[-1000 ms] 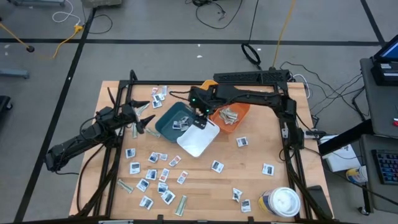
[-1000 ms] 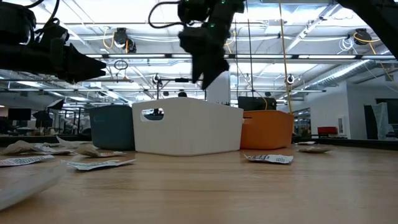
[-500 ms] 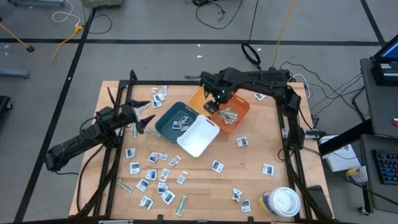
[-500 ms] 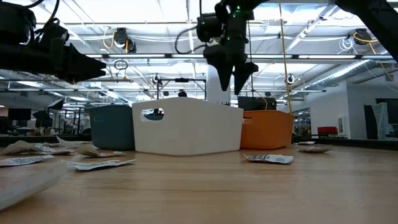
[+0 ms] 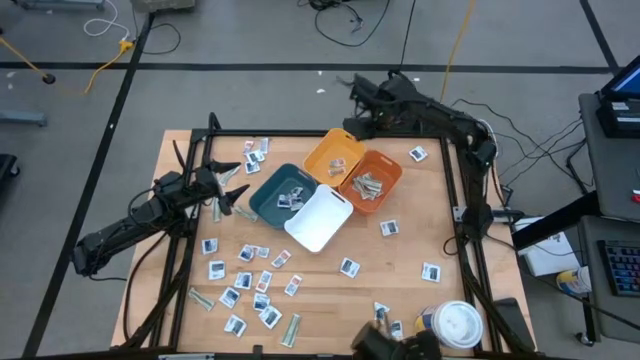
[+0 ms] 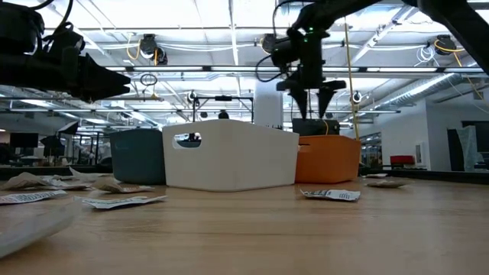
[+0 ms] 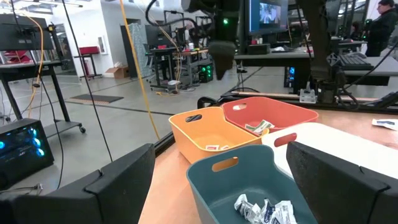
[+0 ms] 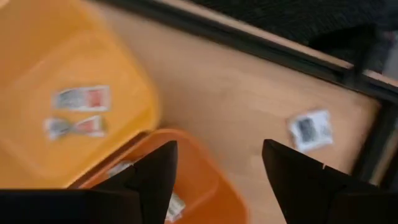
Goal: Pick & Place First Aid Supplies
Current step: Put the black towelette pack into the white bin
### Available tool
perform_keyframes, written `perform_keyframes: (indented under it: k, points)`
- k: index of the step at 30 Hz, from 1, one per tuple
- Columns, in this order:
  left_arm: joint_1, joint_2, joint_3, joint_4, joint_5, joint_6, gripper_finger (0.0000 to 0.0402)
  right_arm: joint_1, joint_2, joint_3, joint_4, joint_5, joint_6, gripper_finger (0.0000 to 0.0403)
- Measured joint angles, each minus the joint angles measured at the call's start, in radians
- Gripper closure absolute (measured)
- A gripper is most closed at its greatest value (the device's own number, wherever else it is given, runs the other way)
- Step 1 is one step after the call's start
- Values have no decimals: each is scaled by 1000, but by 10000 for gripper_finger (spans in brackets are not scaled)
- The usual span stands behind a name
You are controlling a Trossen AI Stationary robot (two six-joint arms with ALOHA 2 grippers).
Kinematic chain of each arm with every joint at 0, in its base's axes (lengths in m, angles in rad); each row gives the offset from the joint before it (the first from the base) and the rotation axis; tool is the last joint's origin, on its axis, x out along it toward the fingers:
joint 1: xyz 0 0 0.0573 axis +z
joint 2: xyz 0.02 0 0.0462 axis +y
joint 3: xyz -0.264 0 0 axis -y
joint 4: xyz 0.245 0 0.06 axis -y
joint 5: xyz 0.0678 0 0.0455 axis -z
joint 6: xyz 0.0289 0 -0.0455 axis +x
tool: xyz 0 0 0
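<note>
Pale wood forms the worktop [image 5: 330, 290], and nearest the front edge stands a round white-lidded tub [image 5: 452, 325]. Small white packets [image 5: 250, 285] lie scattered over the front left area, with a few grey-green strips [image 5: 291, 329] among them. At the left side the left gripper [image 5: 236, 187] hovers with its fingers spread wide and nothing between them. Mid-table sit four touching bins: white bin [image 5: 318, 219], teal bin [image 5: 283, 193] holding packets, orange bin [image 5: 370, 181] holding strips, yellow bin [image 5: 334, 157] with two packets. Farthest back, the right gripper [image 5: 362, 107] hangs above the rear edge, fingers parted, empty, to the left of a lone packet [image 8: 309, 129] beside the orange bin.
</note>
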Motion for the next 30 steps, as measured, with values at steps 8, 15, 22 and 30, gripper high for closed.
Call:
perform_keyframes:
  k: [8,15,22,30]
  points:
    - [0,0,0,0,0,0,34,-104,-117,-137,41,-5,172,184]
    - [0,0,0,0,0,0,34,-136,-283,-402,101,16,385,183]
    - [0,0,0,0,0,0,34,-97,-402,-738,358,119,544,186]
    - [0,0,0,0,0,0,34,-78,-410,-976,664,201,577,186]
